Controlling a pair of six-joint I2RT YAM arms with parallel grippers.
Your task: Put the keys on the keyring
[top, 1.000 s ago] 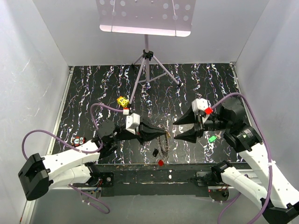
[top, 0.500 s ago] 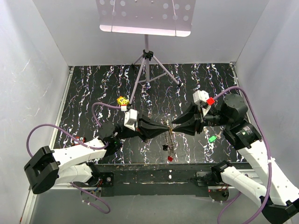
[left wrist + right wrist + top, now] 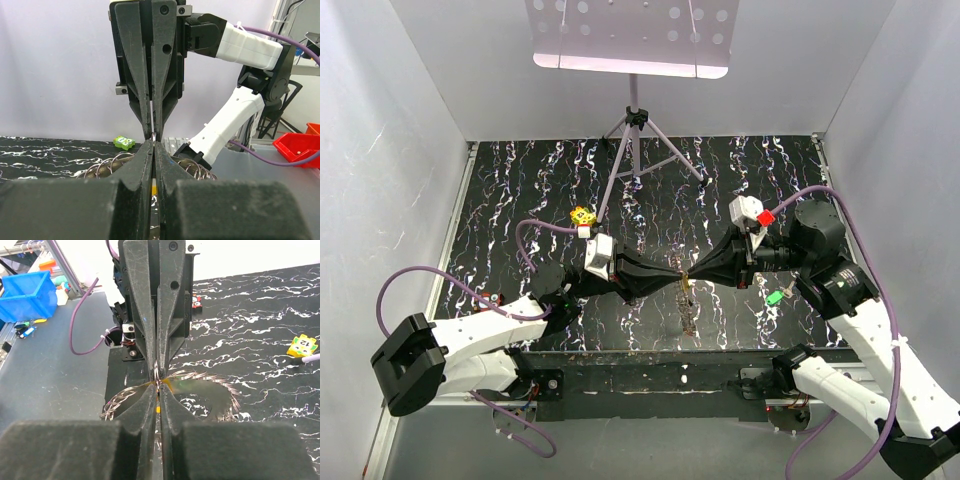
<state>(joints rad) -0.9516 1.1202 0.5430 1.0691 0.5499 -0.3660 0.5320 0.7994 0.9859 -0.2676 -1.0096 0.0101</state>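
Observation:
The keyring (image 3: 688, 308) hangs above the black marbled mat, its wire loops fanning out to both sides (image 3: 105, 164) (image 3: 212, 380). My left gripper (image 3: 675, 279) and right gripper (image 3: 693, 278) meet tip to tip over it, each shut on the ring's wire. In the left wrist view my own gripper (image 3: 152, 146) pinches from below and the right one comes from above. The right wrist view shows my right gripper (image 3: 159, 386) nipping the wire. A bit of orange (image 3: 158, 409) shows under the tips. One green-headed key (image 3: 775, 297) lies right of the ring on the mat.
A yellow dotted cube (image 3: 583, 215) lies behind the left arm. A music stand's tripod (image 3: 635, 125) stands at the back centre. White walls close in three sides. A small red piece (image 3: 490, 298) sits near the mat's left edge.
Both grippers came together at the centre, the left one carrying the keyring up. The right gripper's wide jaws closed onto the ring's wire.

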